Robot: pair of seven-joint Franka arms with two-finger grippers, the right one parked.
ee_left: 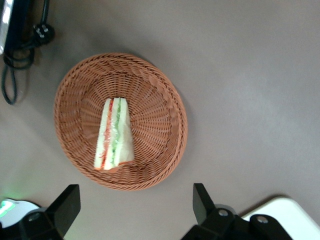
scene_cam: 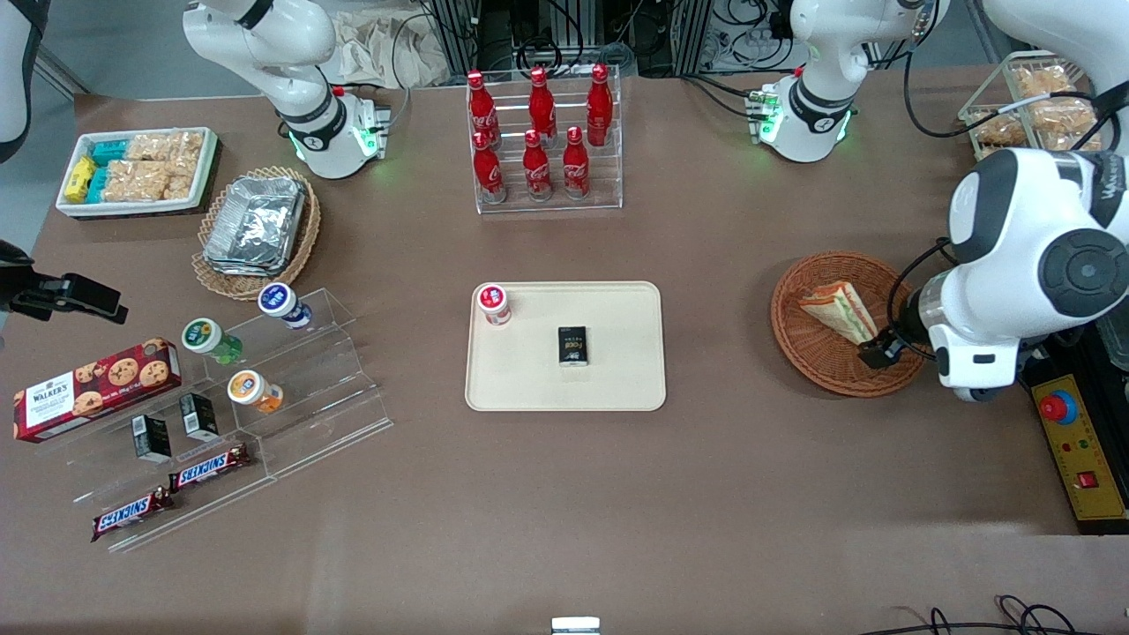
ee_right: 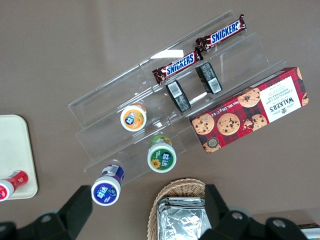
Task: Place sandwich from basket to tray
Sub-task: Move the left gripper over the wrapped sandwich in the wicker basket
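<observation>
Sandwich (scene_cam: 840, 309): triangular wedge, pale bread with green and red-orange layers at the cut edge; lies in the basket, right of centre in the front frame. Wrist view shows it (ee_left: 114, 134) flat on the weave, near the basket's middle.
Basket (scene_cam: 798, 339): round, shallow, reddish-brown wicker, on the table (scene_cam: 564, 494) toward the working arm's end, well apart from the tray.
Tray (scene_cam: 617, 370): cream-beige rectangle with rounded corners, centre of the front frame. Carries a red-capped bottle (scene_cam: 494, 303) standing at its upper-left corner and a small black box (scene_cam: 573, 345) near its middle.
Gripper (scene_cam: 882, 351): at the basket's nearer edge as the front frame shows it, close by the sandwich's end; whether it touches the wicker I cannot tell from here. In the wrist view the gripper (ee_left: 135, 205) has its fingers (ee_left: 67, 205) spread wide, nothing between them, the basket rim showing in the gap.
Upper centre: clear rack of red cola bottles (scene_cam: 538, 132).
Upper left: white bin of snack packets (scene_cam: 137, 168); beside it a tan wicker basket with foil containers (scene_cam: 256, 225).
Lower left: clear stepped stand (scene_cam: 291, 414) with three small capped bottles standing on it, two small black boxes, two Snickers bars (scene_cam: 207, 467) and a Walker's cookie box (scene_cam: 93, 388).
Upper right corner: wire basket of packaged pastries (scene_cam: 1041, 110), probably; partly hidden by the arm.
</observation>
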